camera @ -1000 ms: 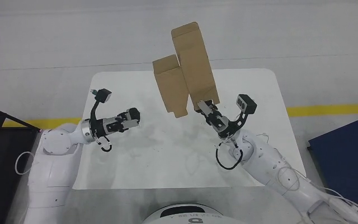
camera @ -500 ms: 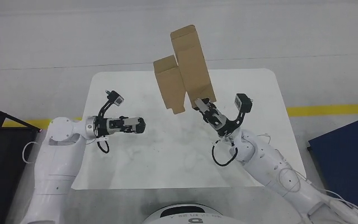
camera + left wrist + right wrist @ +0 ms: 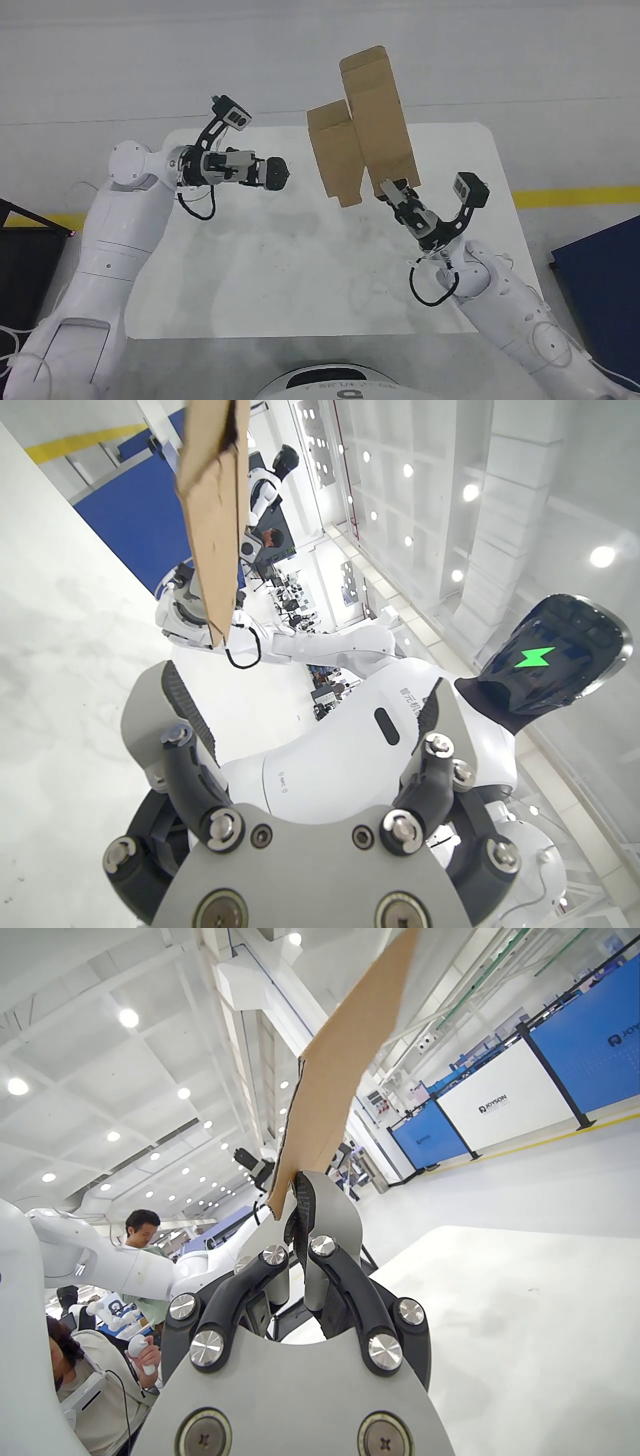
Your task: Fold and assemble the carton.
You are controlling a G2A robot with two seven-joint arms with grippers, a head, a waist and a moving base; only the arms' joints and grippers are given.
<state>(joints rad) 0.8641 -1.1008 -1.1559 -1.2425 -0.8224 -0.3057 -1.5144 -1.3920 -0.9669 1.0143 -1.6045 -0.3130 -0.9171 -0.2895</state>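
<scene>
A flat brown carton [image 3: 362,125] is held up above the far half of the white table [image 3: 300,290], standing nearly on edge. My right gripper [image 3: 391,189] is shut on the carton's lower corner; its own view shows the cardboard [image 3: 330,1093] pinched between the pads [image 3: 302,1213]. My left gripper [image 3: 280,172] is to the left of the carton, a short way off, pointing at it, open with nothing between its fingers [image 3: 187,710]. In the left wrist view the carton [image 3: 212,515] hangs edge-on beyond the fingertips.
The table's right edge [image 3: 505,190] lies close to the right arm. A yellow floor line [image 3: 575,196] and a blue panel [image 3: 600,270] lie to the right of the table. Bare tabletop [image 3: 290,260] stretches below both grippers.
My left arm has lifted and swung towards the far side of the table, closing in on the carton. The right gripper has carried the carton a little to the right.
</scene>
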